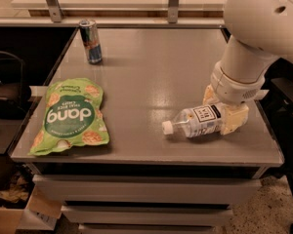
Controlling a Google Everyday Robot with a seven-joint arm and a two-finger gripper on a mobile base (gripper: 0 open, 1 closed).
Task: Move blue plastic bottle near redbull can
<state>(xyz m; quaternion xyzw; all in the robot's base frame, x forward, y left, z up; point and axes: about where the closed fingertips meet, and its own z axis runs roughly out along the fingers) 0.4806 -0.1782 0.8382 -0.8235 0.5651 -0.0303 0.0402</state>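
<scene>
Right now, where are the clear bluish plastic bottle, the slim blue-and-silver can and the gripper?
clear bluish plastic bottle [198, 122], camera view, labelled mid-body.
slim blue-and-silver can [91, 43], camera view, side wall.
gripper [223, 112], camera view, tip, at bottle's base.

claw [223, 115]: at the right side of the bench [151, 72], mostly hidden under the wrist.
blue plastic bottle [198, 122]: base end covered by the claw; label print too small to read.
arm [259, 13]: cut off by the top and right edges.

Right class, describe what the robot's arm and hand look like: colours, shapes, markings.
The arm is rounded white casing with a ringed wrist collar and one small dark dot; no cables show. The pale cream-yellow hand is at the base of the clear, white-capped plastic bottle on the grey table.
</scene>
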